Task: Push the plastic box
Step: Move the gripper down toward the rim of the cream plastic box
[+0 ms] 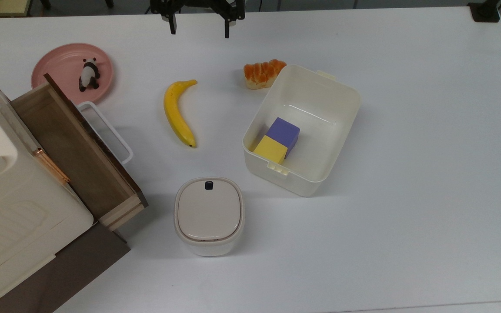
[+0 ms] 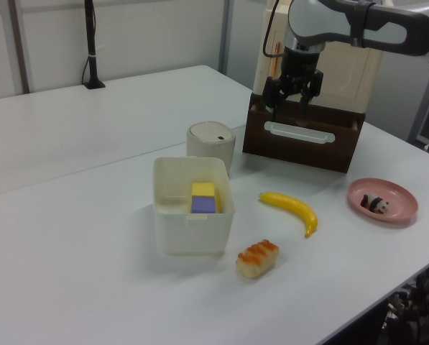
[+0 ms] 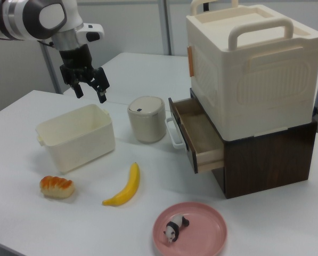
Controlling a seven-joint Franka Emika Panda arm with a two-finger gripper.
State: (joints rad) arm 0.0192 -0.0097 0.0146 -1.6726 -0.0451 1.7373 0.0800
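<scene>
Your end effector [image 1: 199, 27] hangs with fingers spread wide, holding nothing, high above the desk [image 1: 407, 130] and well apart from the box [image 1: 315, 91]. The box sits mid-desk with two blocks [image 1: 278, 139] inside, bread [image 1: 262, 73] close to one corner. Push toward that corner and you likely shove the bread along; strike the rim and it may tip.

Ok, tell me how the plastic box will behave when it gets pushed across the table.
The plastic box looks rigid, with a broad flat base, so it should probably slide rather than tip. It seems light: just a purple block and a yellow block inside. Those sit toward one end, so it may swivel. The gripper is open, away from it.
</scene>
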